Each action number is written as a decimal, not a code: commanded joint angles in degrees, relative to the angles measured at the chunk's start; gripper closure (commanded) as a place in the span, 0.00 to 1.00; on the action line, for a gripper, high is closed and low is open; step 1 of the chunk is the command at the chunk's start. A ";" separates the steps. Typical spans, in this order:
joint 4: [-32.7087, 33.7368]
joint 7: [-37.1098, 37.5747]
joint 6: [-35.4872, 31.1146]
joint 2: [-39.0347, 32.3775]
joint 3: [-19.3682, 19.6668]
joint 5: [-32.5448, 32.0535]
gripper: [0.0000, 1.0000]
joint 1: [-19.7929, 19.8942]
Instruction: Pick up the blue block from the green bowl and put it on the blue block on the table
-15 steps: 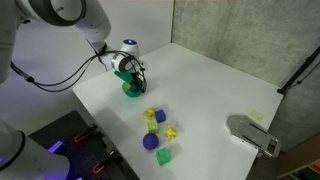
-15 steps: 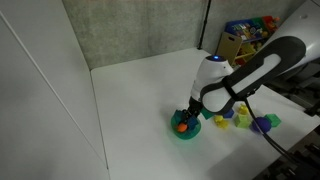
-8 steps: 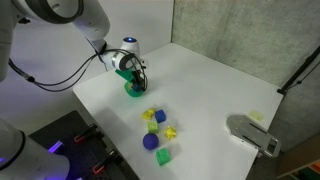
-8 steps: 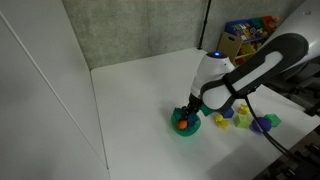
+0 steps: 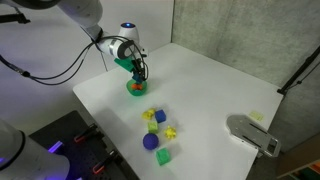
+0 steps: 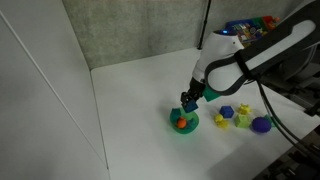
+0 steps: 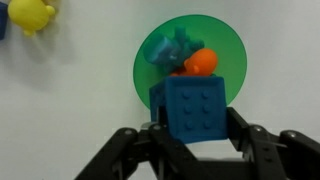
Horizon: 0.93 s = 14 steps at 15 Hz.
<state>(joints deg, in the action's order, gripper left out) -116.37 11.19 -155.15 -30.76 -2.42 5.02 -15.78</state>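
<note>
My gripper (image 7: 193, 125) is shut on a blue studded block (image 7: 192, 108) and holds it in the air above the green bowl (image 7: 150, 55). In both exterior views the gripper (image 5: 137, 72) (image 6: 188, 99) hangs just over the bowl (image 5: 134, 89) (image 6: 183, 124). An orange piece (image 7: 203, 61) and a teal piece (image 7: 172, 47) lie in the bowl. A second blue block (image 5: 158, 116) (image 6: 226, 112) lies on the table among the loose toys.
Yellow pieces (image 5: 151, 115), a blue ball (image 5: 150, 141) and a green block (image 5: 163, 157) lie in a cluster on the white table (image 5: 210, 90). A grey device (image 5: 252, 134) sits at the table's edge. A yellow toy (image 7: 30, 14) shows at the wrist view's top left.
The gripper has risen out of the bowl with the blue block held in it. The arm has lifted upward.
</note>
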 commanded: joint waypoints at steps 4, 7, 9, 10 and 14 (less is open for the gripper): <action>-4.96 0.20 4.54 6.34 1.63 0.11 0.66 5.88; -4.95 -2.54 8.80 5.76 0.72 2.96 0.66 11.44; -4.42 -4.27 12.18 5.35 0.51 4.93 0.66 14.76; -4.07 -5.32 13.72 5.22 0.63 5.92 0.66 16.26; -3.47 -9.18 17.30 4.52 1.23 9.13 0.66 21.19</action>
<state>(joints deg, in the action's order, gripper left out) -120.57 5.31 -140.80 -26.37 -0.90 11.37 2.32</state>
